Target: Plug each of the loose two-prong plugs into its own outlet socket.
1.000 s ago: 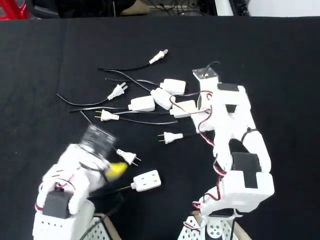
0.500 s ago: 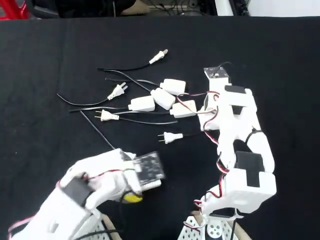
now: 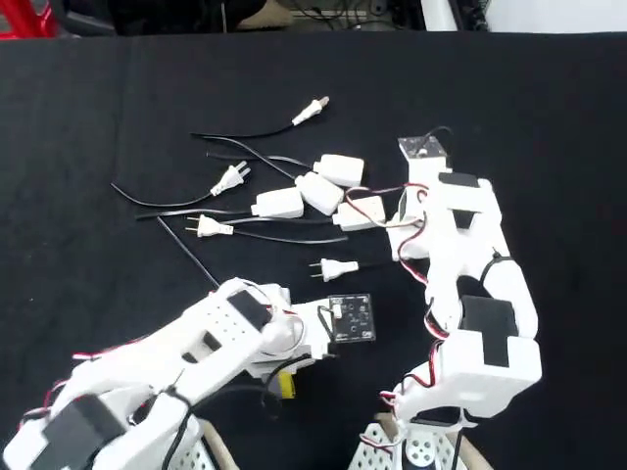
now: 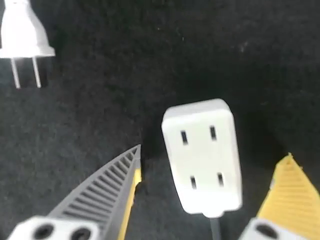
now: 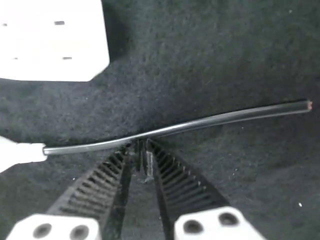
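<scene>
Left gripper: fingers apart, one on each side of a white socket block lying flat on the black counter. Loose plug near, not touching.
Right gripper: fingers together, tips touching a black cord beside another socket block.

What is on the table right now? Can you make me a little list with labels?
Table: black cloth
Left gripper: open, a finger on each side of a white outlet
Right gripper: shut, tips at a black cord
Loose plug: lying apart from that outlet, prongs bare
</scene>
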